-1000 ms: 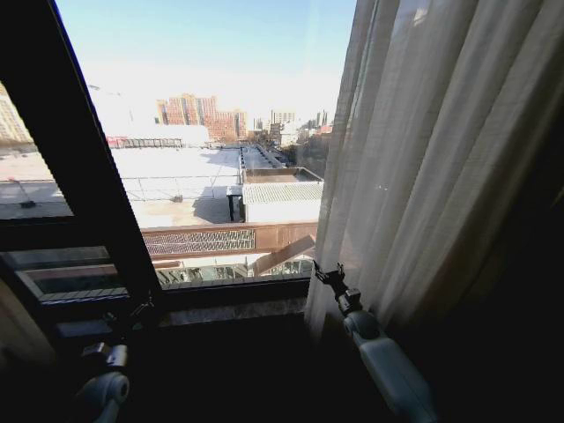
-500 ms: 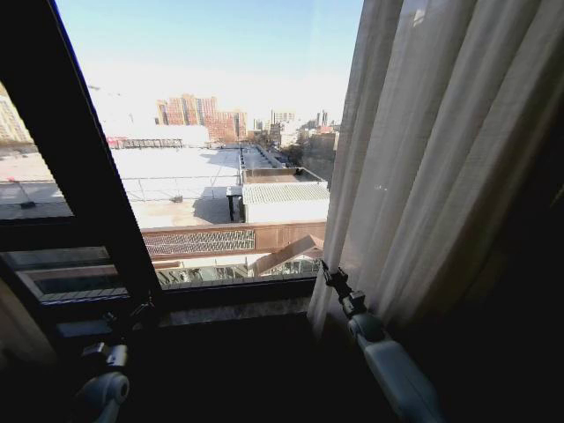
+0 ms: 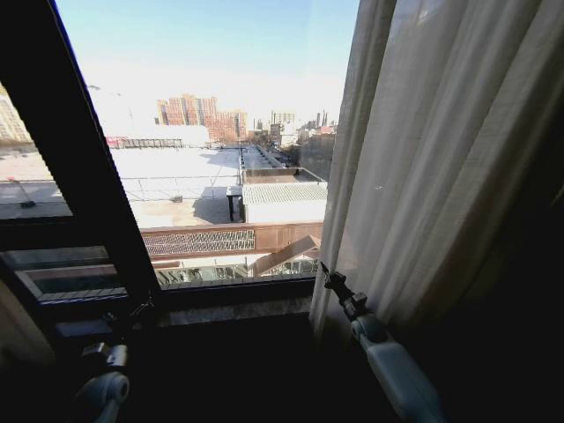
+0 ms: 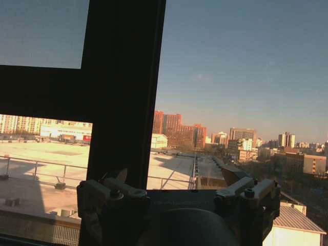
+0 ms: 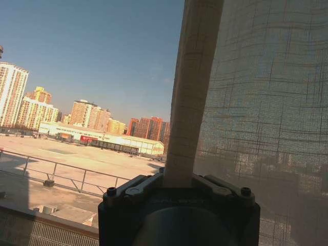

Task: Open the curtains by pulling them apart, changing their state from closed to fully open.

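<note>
Window scene with 2 arms in view. The curtains [image 3: 441, 167], sheer cream fabric in vertical folds, hang gathered on the right of the window, their leading edge standing just right of the open glass. The right gripper [image 3: 328, 278] is raised at that leading edge, low down near the sill [image 3: 238, 308]; in the right wrist view a rolled fold of the curtains [image 5: 192, 92] runs down between its fingers, which are clamped on it. The left gripper [image 3: 141, 307] sits low in front of the dark window frame [image 3: 88, 167], fingers spread apart and grasping nothing. Beyond the glass lie rooftops [image 3: 176, 167] under clear sky.
</note>
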Available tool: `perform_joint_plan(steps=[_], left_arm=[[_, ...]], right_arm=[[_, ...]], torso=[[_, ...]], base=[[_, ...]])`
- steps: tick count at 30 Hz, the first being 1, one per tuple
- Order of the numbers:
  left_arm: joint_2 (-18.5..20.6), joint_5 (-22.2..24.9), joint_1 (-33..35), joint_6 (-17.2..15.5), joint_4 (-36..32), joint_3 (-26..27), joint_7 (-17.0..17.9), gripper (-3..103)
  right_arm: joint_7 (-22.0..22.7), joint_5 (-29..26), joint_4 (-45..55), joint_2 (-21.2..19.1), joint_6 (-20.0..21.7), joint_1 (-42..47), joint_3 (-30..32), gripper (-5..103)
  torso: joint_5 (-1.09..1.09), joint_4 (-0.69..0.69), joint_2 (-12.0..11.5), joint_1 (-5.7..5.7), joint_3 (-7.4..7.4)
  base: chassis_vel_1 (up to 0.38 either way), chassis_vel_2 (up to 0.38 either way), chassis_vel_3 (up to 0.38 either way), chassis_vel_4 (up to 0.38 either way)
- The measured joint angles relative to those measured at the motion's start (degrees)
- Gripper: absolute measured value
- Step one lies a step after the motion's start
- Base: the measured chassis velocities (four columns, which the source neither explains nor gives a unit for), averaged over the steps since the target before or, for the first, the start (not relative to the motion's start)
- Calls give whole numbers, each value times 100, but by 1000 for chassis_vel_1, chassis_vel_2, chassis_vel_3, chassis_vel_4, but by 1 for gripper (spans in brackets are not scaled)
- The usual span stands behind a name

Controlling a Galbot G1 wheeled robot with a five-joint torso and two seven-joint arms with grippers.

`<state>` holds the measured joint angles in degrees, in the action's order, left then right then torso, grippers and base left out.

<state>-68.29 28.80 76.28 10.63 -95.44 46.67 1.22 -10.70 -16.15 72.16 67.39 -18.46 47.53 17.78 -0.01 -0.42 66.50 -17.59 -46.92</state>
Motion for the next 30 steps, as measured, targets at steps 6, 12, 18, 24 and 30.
perform_joint_plan(steps=[6,12,18,24,30], left_arm=[[0,0,0,0,0,-1,0,100],[0,0,0,0,0,-1,0,100],[0,0,0,0,0,-1,0,100],[0,0,0,0,0,-1,0,100],[0,0,0,0,0,-2,0,100]], right_arm=[[-26,-25,-14,-72,-13,30,71,0],[-41,-107,-12,-132,-25,64,152,0],[-93,-168,-11,-183,-50,130,232,0],[-110,-197,-10,-209,-69,158,261,0],[-166,-231,-20,-204,-156,161,268,0]], torso=[[0,-2,0,0,0],[2,-2,0,0,0],[1,-2,0,1,0],[2,-2,0,0,0],[0,-1,0,0,-1]], base=[[-245,-167,216,165],[-322,-228,319,248],[-353,-299,352,304],[-372,-346,380,344],[-381,-333,384,346]])
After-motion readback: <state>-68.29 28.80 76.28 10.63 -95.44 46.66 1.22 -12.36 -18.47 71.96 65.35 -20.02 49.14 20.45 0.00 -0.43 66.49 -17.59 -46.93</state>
